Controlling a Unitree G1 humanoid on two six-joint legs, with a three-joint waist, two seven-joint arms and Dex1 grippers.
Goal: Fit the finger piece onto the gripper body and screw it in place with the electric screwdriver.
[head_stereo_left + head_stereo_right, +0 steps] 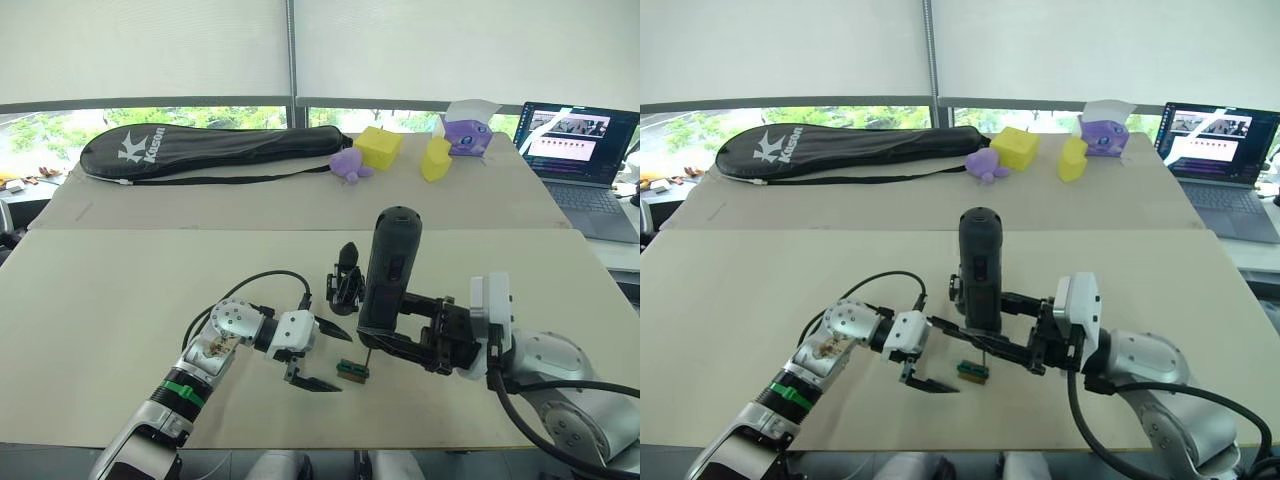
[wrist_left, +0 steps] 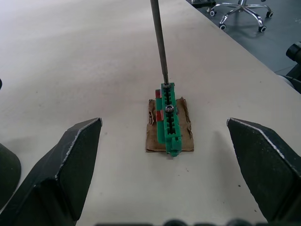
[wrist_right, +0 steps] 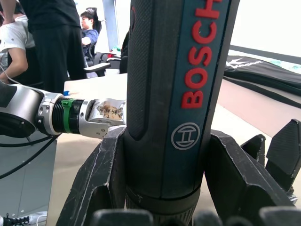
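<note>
My right gripper is shut on the electric screwdriver, a thick black tool held upright. Its thin bit points down and touches the far end of a small green block lying on a brown scrap. My left gripper is open just left of that block, its fingertips just short of it. The gripper body, black with a pointed finger sticking up, stands on the table right behind the screwdriver and is partly hidden by it. The finger piece is out of view as a separate part.
On the far table lie a black racket bag, yellow foam blocks, a purple toy, a purple tissue box and an open laptop. People stand beyond the table. The table's front edge is near my arms.
</note>
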